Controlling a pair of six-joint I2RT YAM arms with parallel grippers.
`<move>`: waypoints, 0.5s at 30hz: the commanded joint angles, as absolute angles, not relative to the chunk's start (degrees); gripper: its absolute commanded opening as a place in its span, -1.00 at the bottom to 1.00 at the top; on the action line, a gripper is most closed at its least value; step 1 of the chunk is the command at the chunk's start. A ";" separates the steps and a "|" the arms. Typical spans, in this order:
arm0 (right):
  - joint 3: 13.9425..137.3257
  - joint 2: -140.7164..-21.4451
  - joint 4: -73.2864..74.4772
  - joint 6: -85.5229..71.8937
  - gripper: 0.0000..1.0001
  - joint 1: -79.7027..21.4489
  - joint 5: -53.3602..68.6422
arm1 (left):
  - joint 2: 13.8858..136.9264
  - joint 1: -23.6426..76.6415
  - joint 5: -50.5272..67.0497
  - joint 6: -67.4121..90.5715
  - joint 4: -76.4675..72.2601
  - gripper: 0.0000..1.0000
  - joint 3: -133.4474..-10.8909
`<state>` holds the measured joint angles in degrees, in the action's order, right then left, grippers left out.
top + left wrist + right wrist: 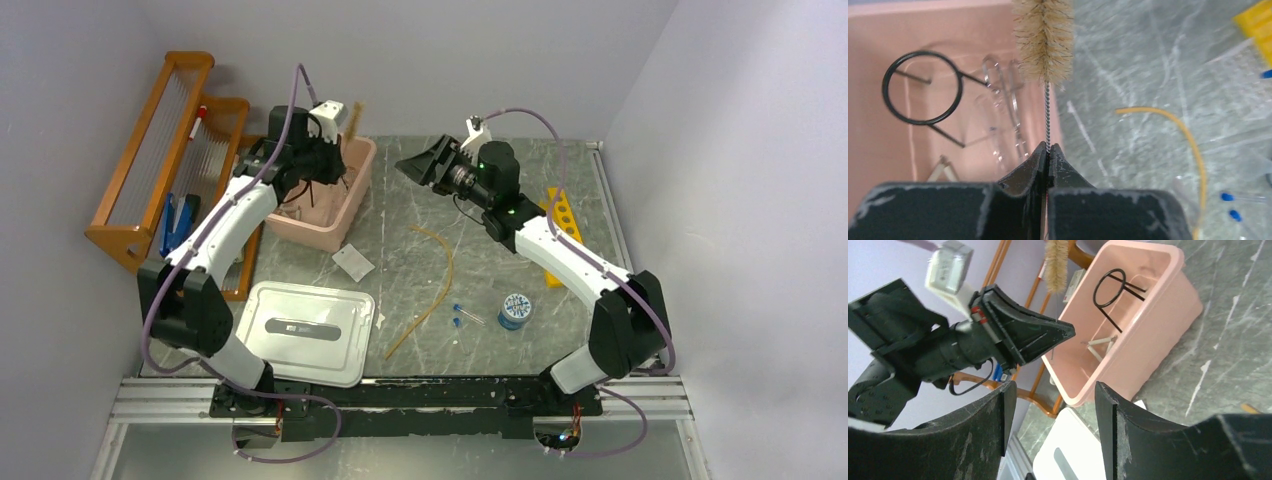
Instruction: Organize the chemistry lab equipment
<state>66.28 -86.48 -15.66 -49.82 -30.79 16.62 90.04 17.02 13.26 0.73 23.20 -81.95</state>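
Left jaws pinch brush (1044, 40), right jaws apart.

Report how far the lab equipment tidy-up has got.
Done: the black tripod ring and wire triangle lie in the pink tub. In hand: the left hand is shut on a bottle brush by its wire stem over that tub's edge; the right hand is open and empty. Left: the rubber tube, gauze square, blue-capped vials, blue round jar and yellow rack sit out on the table.

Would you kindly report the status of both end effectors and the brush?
Left end effector shut on brush stem, over pink tub. Right end effector open, empty. Nothing blocking the tub.
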 commanded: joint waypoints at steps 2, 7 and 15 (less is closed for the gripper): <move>64.69 -85.86 -10.91 -46.98 0.24 -30.00 15.10 | 95.20 14.12 10.05 -7.76 31.58 -0.91 -84.61; 65.96 -87.00 -8.23 -45.47 0.23 -29.89 15.39 | 99.00 12.77 11.09 -8.95 34.28 -0.90 -85.24; 67.89 -89.32 -6.27 -44.26 0.23 -29.86 15.81 | 106.92 12.81 8.59 -9.22 38.75 -0.85 -88.79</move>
<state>65.89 -88.25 -7.66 -45.89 -30.22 15.68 105.08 12.84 10.85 -8.05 35.81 -86.32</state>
